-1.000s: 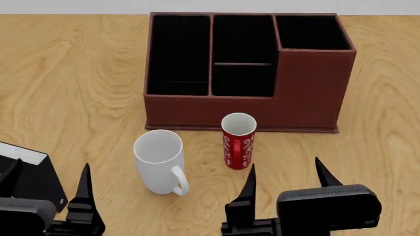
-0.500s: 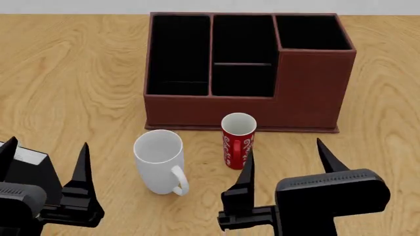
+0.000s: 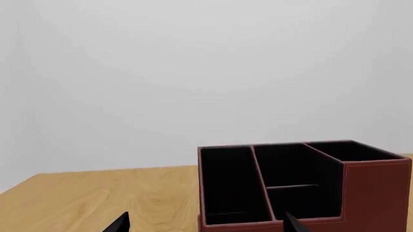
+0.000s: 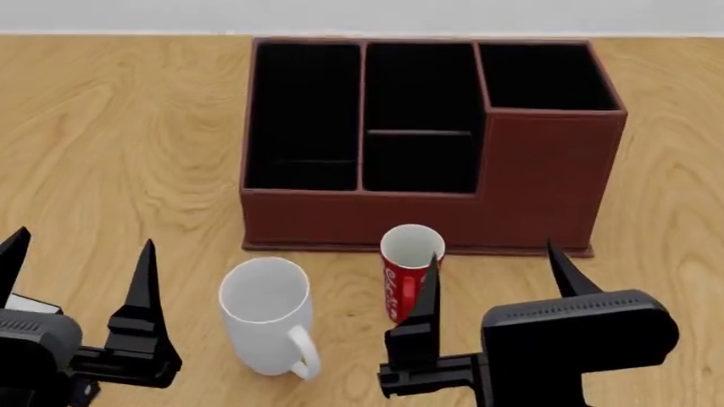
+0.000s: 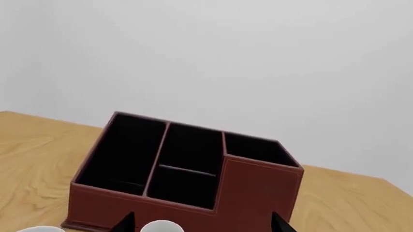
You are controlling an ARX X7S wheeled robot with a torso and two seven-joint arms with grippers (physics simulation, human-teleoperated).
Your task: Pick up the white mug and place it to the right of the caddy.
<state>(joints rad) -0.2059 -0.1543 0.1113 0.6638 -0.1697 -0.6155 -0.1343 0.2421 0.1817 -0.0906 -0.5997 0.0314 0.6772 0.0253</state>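
The white mug [image 4: 266, 315] stands upright on the wooden table, handle toward me, just in front of the caddy's [image 4: 531, 182] left half. Its rim barely shows in the right wrist view [image 5: 38, 229]. My left gripper [image 4: 85, 239] is open and empty, to the left of the mug and nearer to me. My right gripper [image 4: 492, 254] is open and empty, to the right of the mug, in front of the caddy's taller corner. The caddy also shows in the left wrist view [image 3: 377, 193] and the right wrist view [image 5: 258, 193]. Both open grippers [image 3: 206, 224] [image 5: 203, 223] point toward it.
A slim red cup with white swirls [image 4: 409, 271] stands right of the mug, close to the caddy's front and next to my right gripper's left finger; its rim shows in the right wrist view [image 5: 161, 226]. Bare wooden table [image 4: 114, 127] extends left and right of the caddy [image 4: 667, 212].
The head view has shifted, so the caddy and both cups sit lower in the picture. The black box at the lower left is still partly in view. Both grippers stay open.
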